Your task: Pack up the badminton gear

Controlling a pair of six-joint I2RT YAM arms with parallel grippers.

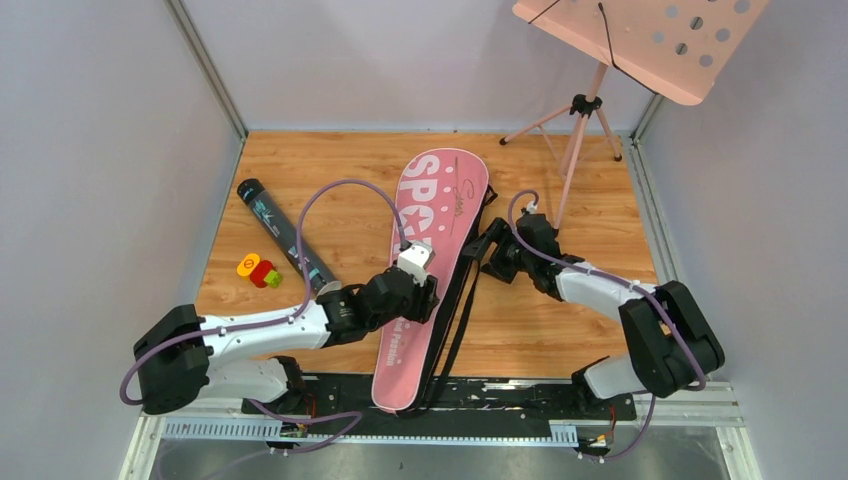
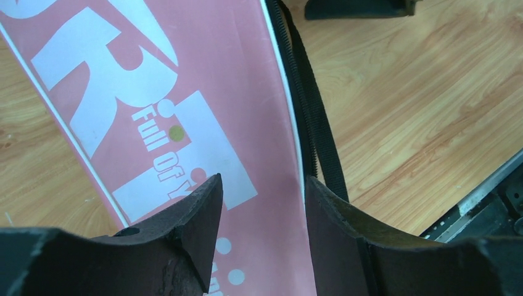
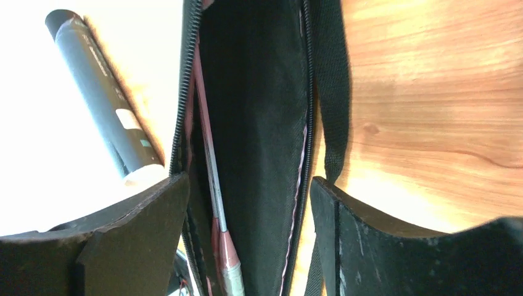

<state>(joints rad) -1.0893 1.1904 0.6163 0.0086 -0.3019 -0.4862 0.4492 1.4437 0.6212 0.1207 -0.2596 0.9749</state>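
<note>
Left gripper [image 2: 262, 182] and right gripper [image 3: 250, 180] were spread, empty; a racket [image 3: 228, 258] could be spilled if the unzipped bag [image 1: 445, 200] were dragged

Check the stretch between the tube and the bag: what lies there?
Nothing lies there. In the top view only bare table shows between the tube and the bag, and a purple cable arcs over it.
</note>
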